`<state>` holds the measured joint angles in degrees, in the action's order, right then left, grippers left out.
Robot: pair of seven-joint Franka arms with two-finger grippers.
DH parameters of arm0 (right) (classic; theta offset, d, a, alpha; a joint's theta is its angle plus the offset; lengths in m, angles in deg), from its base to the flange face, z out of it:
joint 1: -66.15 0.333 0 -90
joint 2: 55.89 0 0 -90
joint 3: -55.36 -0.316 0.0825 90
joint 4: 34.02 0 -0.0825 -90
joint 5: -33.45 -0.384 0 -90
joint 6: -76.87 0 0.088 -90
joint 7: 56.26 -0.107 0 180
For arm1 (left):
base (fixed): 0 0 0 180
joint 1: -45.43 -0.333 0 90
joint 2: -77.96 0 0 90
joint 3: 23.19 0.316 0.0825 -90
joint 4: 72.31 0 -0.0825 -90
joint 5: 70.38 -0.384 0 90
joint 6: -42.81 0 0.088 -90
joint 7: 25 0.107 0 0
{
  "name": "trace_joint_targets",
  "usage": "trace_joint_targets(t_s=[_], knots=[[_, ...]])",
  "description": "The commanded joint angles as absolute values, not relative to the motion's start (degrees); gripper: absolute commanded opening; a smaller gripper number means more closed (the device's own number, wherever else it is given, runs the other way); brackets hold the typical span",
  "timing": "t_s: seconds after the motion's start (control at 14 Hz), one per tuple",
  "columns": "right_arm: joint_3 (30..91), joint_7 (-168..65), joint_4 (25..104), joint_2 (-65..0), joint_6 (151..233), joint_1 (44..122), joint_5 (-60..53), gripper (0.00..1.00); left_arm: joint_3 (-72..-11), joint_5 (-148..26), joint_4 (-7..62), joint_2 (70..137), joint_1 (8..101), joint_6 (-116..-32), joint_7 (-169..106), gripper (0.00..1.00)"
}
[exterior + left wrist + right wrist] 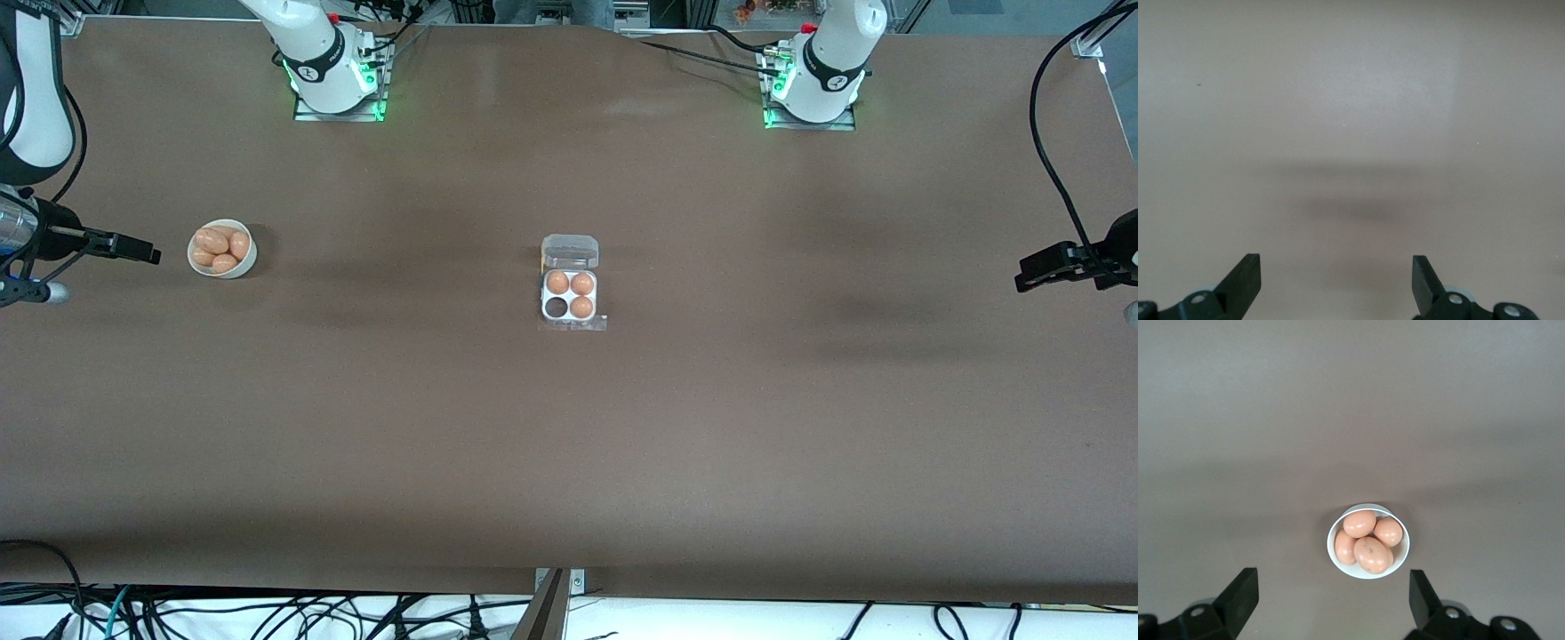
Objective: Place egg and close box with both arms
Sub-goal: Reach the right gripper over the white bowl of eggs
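Observation:
The box (569, 299) sits mid-table with its clear lid (570, 252) open and standing on the side toward the robots' bases. Three orange-brown eggs (570, 284) fill its white tray; the cell (556, 308) nearer the camera toward the right arm's end is empty. More eggs (219, 244) lie in a round white bowl (250, 258). My right gripper (151, 257) is open and empty, up beside the bowl; its wrist view shows the bowl (1333, 547) and eggs (1370, 552) ahead of the gripper (1331, 590). My left gripper (1024, 277) is open and empty at the left arm's end of the table; in its wrist view the gripper (1337, 270) shows only bare table.
The brown table (569, 444) has wide bare room around the box. Cables (1053, 160) hang by the left arm's end, and more lie along the table's front edge.

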<state>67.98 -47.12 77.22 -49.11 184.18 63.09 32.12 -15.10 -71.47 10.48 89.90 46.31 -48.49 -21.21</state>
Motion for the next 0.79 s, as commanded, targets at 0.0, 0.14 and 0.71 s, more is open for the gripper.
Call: trace_joint_targets(t_s=[0.0,0.14,0.71], knots=[[69.5,-41.78,86.71,-53.52,191.37,63.25,28.8,1.0,-15.45,-73.19,8.99,90.53,46.05,-47.8,-20.43,1.0],[70.91,-36.24,91.81,-53.26,197.35,63.16,25.64,1.0,-15.45,-73.19,8.99,90.53,46.05,-47.8,-20.43,1.0],[75.66,-23.22,99.74,-50.36,204.4,63.16,19.92,1.0,-15.46,-73.19,8.99,90.53,46.05,-47.71,-20.43,1.0]])
